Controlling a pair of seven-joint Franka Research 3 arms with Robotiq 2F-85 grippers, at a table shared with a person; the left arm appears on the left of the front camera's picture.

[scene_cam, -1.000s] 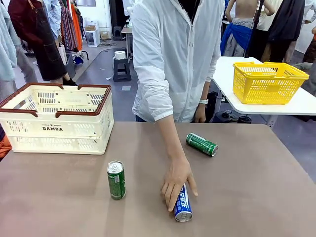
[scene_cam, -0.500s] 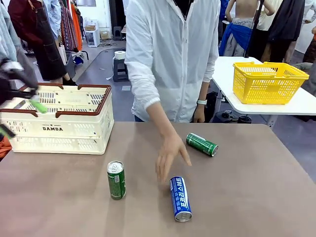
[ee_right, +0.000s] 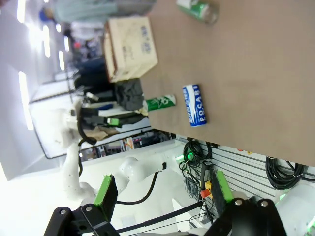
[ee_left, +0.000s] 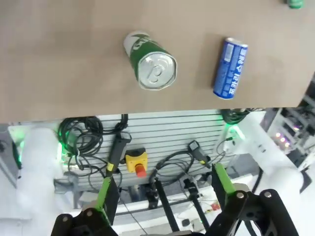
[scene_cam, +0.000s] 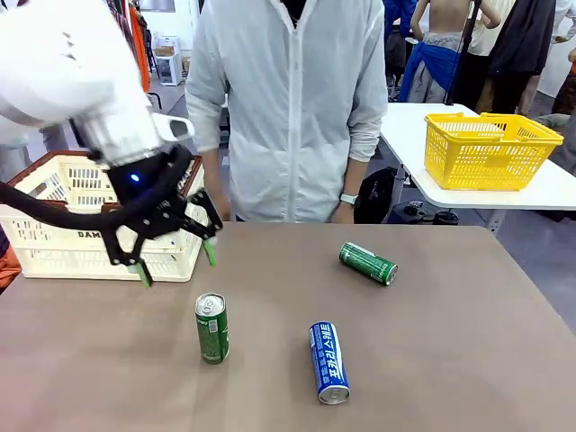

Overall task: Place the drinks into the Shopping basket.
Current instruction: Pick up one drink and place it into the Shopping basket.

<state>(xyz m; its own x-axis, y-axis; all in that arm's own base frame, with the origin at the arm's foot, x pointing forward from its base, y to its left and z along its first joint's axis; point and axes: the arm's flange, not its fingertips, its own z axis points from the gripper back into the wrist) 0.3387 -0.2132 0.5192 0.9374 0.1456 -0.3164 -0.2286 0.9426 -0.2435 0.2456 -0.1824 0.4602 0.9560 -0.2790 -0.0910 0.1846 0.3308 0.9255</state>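
right gripper (ee_right: 162, 191): held back off my side of the table (scene_cam: 468, 342). I see both green pads set wide apart with nothing between them.
blue can (scene_cam: 329, 362): the closest drink to me, lying on its side on the brown top with one silver end toward my edge. It also shows from the left wrist (ee_left: 229, 73) and the right wrist (ee_right: 195, 104).
near green can (scene_cam: 212, 328): standing upright, just left of the blue can and apart from it. The left wrist camera looks onto its silver top (ee_left: 150, 61).
left gripper (scene_cam: 176, 263): hovering above the table just beyond the near green can, in front of the shopping basket's front wall. The jaws are spread wide and empty, touching nothing. The same gap shows in its own view (ee_left: 164, 189).
far green can (scene_cam: 368, 263): on its side and slanted, right of centre, well apart from the other two cans.
shopping basket (scene_cam: 45, 256): cream with a brown rim, on the far left of the table. The arm covers part of it, so I cannot tell what is inside.
person (scene_cam: 288, 108): white jacket, standing at the far edge with both arms down.
yellow basket (scene_cam: 490, 148): farther back on a separate white table (scene_cam: 540, 193), off to the right.
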